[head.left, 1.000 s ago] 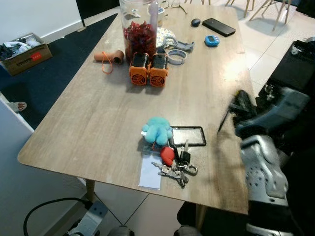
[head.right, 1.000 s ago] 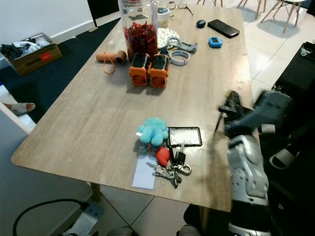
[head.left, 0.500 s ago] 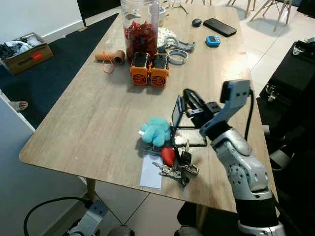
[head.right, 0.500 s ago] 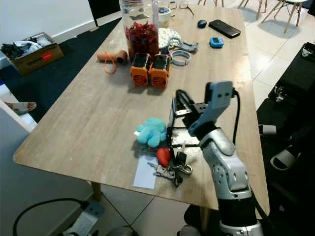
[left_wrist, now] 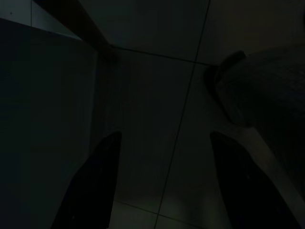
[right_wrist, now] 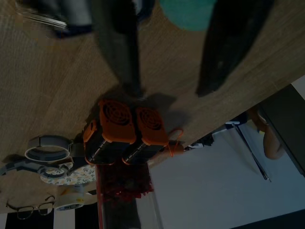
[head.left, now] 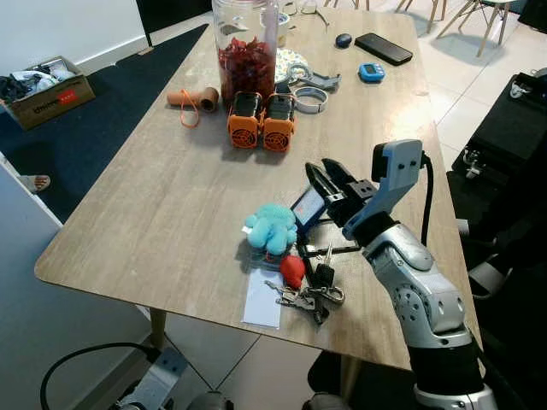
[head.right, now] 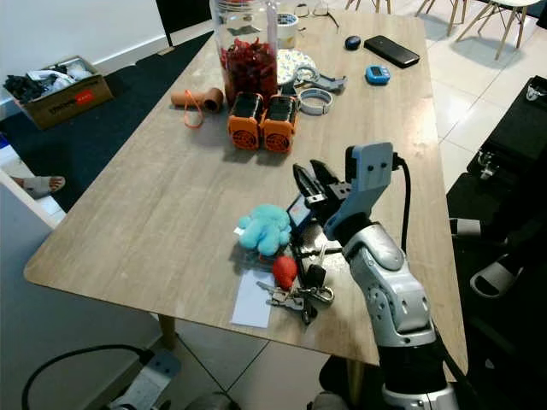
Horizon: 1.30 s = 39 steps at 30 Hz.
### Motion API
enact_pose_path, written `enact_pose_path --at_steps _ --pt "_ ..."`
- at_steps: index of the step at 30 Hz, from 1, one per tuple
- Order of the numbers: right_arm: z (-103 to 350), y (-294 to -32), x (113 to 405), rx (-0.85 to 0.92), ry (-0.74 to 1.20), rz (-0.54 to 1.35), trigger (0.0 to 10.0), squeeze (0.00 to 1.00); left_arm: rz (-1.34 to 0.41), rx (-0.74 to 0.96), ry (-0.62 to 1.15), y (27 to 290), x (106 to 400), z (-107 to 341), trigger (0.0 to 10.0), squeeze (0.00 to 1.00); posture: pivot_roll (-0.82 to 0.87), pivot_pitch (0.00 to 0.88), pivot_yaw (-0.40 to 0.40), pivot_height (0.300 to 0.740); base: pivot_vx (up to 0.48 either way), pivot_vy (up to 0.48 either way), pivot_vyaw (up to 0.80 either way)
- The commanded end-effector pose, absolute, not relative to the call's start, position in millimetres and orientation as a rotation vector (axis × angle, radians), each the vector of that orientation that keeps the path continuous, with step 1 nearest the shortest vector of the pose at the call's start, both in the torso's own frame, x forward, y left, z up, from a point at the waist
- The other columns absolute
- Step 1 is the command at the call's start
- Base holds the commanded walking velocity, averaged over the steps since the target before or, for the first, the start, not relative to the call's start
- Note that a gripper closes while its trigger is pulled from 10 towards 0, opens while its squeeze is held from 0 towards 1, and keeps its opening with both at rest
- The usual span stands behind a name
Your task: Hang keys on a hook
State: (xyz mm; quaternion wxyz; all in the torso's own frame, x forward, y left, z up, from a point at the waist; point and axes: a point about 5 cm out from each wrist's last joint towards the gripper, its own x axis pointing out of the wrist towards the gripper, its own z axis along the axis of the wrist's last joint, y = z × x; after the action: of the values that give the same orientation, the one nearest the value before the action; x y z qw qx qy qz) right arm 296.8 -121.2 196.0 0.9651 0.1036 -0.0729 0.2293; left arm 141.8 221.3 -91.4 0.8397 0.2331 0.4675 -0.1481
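Observation:
A bunch of keys (head.left: 305, 293) with a red fob (head.left: 292, 271) lies near the front edge of the wooden table (head.left: 171, 213). A teal plush toy (head.left: 272, 227) sits just behind them, next to a black-rimmed card holder (head.left: 335, 248). My right gripper (head.left: 318, 168) hovers open above the card holder, right of the plush. Its fingers (right_wrist: 116, 43) stand apart and point toward the far end of the table. In the dark left wrist view, my left gripper (left_wrist: 167, 191) hangs open over a tiled floor beside a table leg (left_wrist: 86, 28).
A white slip of paper (head.left: 261, 301) lies by the keys. Farther back stand two orange blocks with round grilles (head.left: 261, 121), a jar of red contents (head.left: 246, 51), a phone (head.left: 384, 47) and a blue timer (head.left: 369, 71). A cardboard box (head.left: 43, 90) sits on the dark rug at left.
My right arm has swung in from the table's right side to above the card holder beside the plush, then tilted down a little. The keys have not moved.

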Motion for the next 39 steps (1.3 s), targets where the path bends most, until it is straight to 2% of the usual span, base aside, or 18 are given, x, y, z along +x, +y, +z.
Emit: enact_pose_path --at_steps 1,2,4,12,18,19,24,29,33,34,35,36,38,39 --pt "194.2 -121.7 295.8 0.191 -0.132 0.454 10.0 0.73 -0.295 0.499 1.020 230.0 133.5 -92.7 10.0 0.05 0.04 0.124 0.009 0.740 0.000 0.000 0.00" --pt "194.2 -121.7 295.8 0.191 -0.132 0.454 10.0 0.73 -0.295 0.499 1.020 230.0 133.5 -92.7 10.0 0.05 0.04 0.124 0.009 0.740 0.000 0.000 0.00" --pt "193.8 -122.4 296.1 0.186 -0.130 0.447 10.0 0.00 -0.295 0.499 1.020 230.0 133.1 -92.8 10.0 0.05 0.04 0.125 0.008 0.740 0.000 0.000 0.00" --pt "190.5 -129.6 297.1 0.177 -0.119 0.394 10.0 0.00 -0.296 0.498 1.022 229.7 131.8 -93.3 10.0 0.06 0.05 0.131 0.007 0.740 0.000 0.000 0.00" --pt "172.7 -165.8 301.5 0.182 -0.065 0.119 10.0 0.00 -0.297 0.499 1.024 228.8 130.9 -93.8 10.0 0.06 0.05 0.128 0.004 0.740 0.000 0.000 0.00" --pt "172.7 -165.8 301.5 0.182 -0.065 0.119 10.0 0.00 -0.297 0.499 1.024 228.8 130.9 -93.8 10.0 0.06 0.05 0.128 0.004 0.740 0.000 0.000 0.00" --pt "141.8 -198.5 297.3 0.181 0.049 -0.080 10.0 0.00 -0.300 0.499 1.023 227.7 131.1 -94.0 10.0 0.06 0.04 0.122 0.004 0.740 0.000 0.000 0.00" --pt "125.7 -210.3 293.3 0.201 0.091 -0.147 10.0 0.00 -0.303 0.499 1.022 227.0 131.5 -94.0 10.0 0.06 0.04 0.120 0.004 0.740 0.000 0.000 0.00" --pt "125.7 -210.3 293.3 0.201 0.091 -0.147 10.0 0.00 -0.303 0.499 1.022 227.0 131.5 -94.0 10.0 0.06 0.04 0.120 0.004 0.740 0.000 0.000 0.00" --pt "120.8 -214.1 292.4 0.202 0.102 -0.168 10.0 0.87 -0.304 0.500 1.021 226.8 131.7 -94.0 10.0 0.06 0.04 0.119 0.004 0.740 0.000 0.000 0.00" --pt "115.4 -219.0 294.1 0.208 0.108 -0.193 10.0 1.00 -0.305 0.502 1.020 226.7 131.9 -93.9 10.0 0.06 0.04 0.117 0.007 0.740 0.000 0.000 0.00" --pt "115.4 -219.0 294.1 0.208 0.108 -0.193 10.0 1.00 -0.305 0.502 1.020 226.7 131.9 -93.9 10.0 0.06 0.04 0.117 0.007 0.740 0.000 0.000 0.00" --pt "111.1 -225.7 300.1 0.224 0.100 -0.222 10.0 0.00 -0.287 0.493 1.016 227.0 132.3 -93.7 10.0 0.06 0.04 0.117 0.008 0.740 0.000 0.000 0.00" --pt "110.8 -227.0 303.3 0.231 0.093 -0.225 10.0 0.00 -0.273 0.482 1.013 227.3 132.4 -93.6 10.0 0.06 0.04 0.116 0.007 0.740 0.000 0.000 0.00"
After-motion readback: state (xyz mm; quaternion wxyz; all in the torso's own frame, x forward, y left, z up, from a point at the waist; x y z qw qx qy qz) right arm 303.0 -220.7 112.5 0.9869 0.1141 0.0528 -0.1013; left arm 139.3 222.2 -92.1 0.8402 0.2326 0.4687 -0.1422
